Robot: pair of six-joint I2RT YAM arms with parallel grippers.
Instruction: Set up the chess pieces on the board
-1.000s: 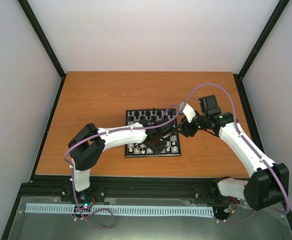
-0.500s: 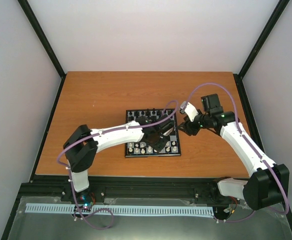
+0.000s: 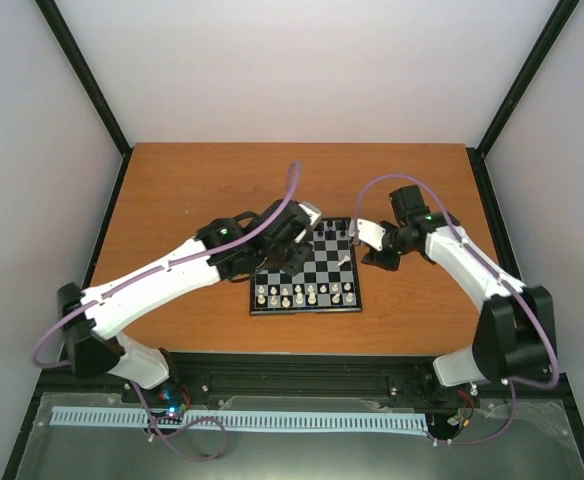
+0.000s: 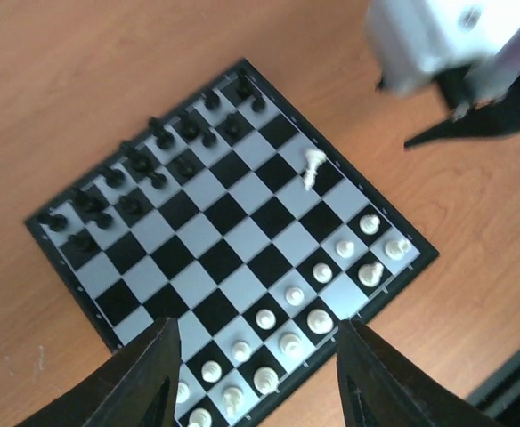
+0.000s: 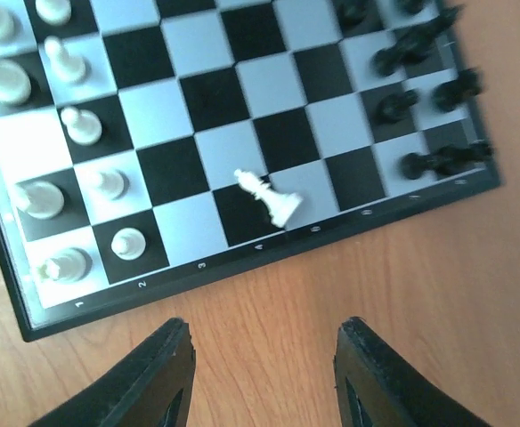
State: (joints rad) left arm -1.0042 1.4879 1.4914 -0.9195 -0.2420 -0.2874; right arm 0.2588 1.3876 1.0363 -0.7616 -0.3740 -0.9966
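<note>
Black-fingered left gripper and right gripper both gape, seemingly empty, near the board.

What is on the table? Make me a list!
Board: small black-and-grey checked chessboard on the orange-brown wooden table
Black pieces: tiny black chess figures along one side
White pieces: tiny cream-white chess figures along the opposite side
Odd one: one cream-white piece alone near the board's edge
Left hand: open, empty, above the board
Right hand: open, empty, beside the board
</note>
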